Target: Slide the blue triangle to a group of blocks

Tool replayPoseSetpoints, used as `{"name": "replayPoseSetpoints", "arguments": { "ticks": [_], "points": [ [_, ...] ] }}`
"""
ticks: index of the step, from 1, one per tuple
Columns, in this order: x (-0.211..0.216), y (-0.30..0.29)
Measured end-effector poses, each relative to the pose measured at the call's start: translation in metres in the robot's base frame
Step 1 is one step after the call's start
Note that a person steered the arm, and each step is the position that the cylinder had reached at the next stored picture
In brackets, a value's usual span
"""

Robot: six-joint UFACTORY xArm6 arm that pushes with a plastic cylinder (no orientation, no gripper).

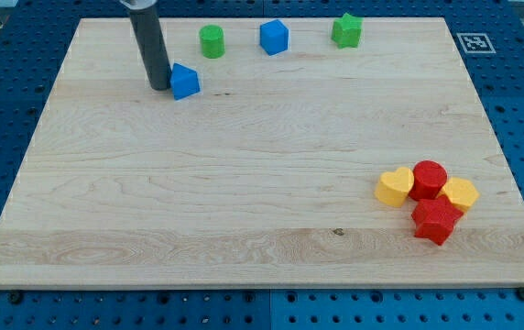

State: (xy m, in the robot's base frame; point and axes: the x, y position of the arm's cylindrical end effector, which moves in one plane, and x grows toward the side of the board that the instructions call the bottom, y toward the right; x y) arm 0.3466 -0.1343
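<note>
The blue triangle (185, 82) lies on the wooden board (244, 183) near the view's top left. My tip (160, 87) stands right against the triangle's left side, touching or nearly touching it. A group of blocks sits at the view's bottom right: a yellow heart (393, 187), a red cylinder (429, 179), a yellow block (460, 194) and a red star-shaped block (436, 221), all close together.
Along the view's top edge stand a green cylinder (212, 41), a blue cube (274, 37) and a green star-shaped block (346, 30). A fiducial tag (474, 42) sits off the board's top right corner.
</note>
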Motion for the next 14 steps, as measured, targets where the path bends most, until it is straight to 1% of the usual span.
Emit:
{"name": "replayPoseSetpoints", "arguments": {
  "ticks": [4,5,6,8,10,14],
  "points": [
    [-0.009,0.169],
    [0.001,0.212],
    [0.024,0.218],
    [0.048,0.214],
    [0.069,0.199],
    [0.136,0.17]
  ]
}}
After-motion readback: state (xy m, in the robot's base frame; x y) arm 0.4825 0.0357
